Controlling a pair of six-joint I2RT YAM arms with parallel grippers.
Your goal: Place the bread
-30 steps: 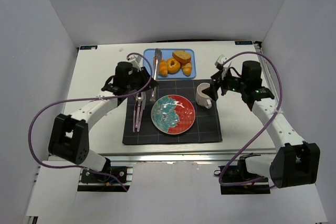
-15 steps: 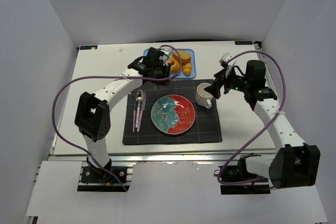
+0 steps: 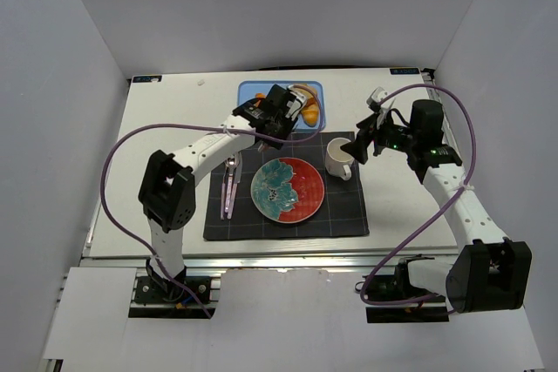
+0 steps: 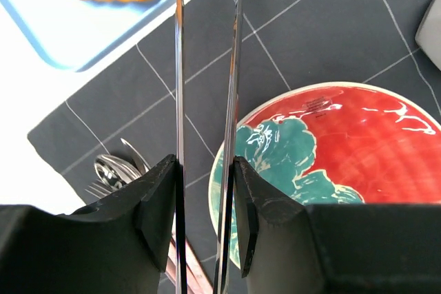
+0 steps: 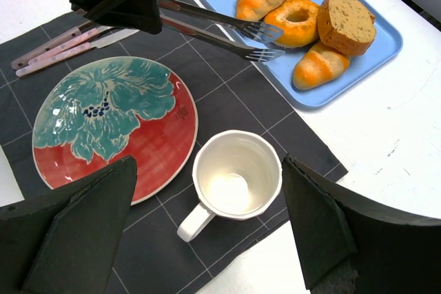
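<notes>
The bread, a small golden ring-shaped bun, lies on the blue tray between two croissants. My left gripper is shut on the handles of metal tongs. The two tong arms stand slightly apart, and their toothed tips end just at the bun's left edge; contact cannot be told. My right gripper hangs wide open above the white mug, holding nothing. In the top view the left gripper hides the bun.
A red and teal plate sits on a dark checked placemat. Cutlery lies at the plate's left, the mug at its right. A brown-topped cut roll shares the tray.
My left arm has turned and moved a little right at the tray's near edge, carrying the tongs, whose arms have sprung slightly apart. The right arm has barely moved.
</notes>
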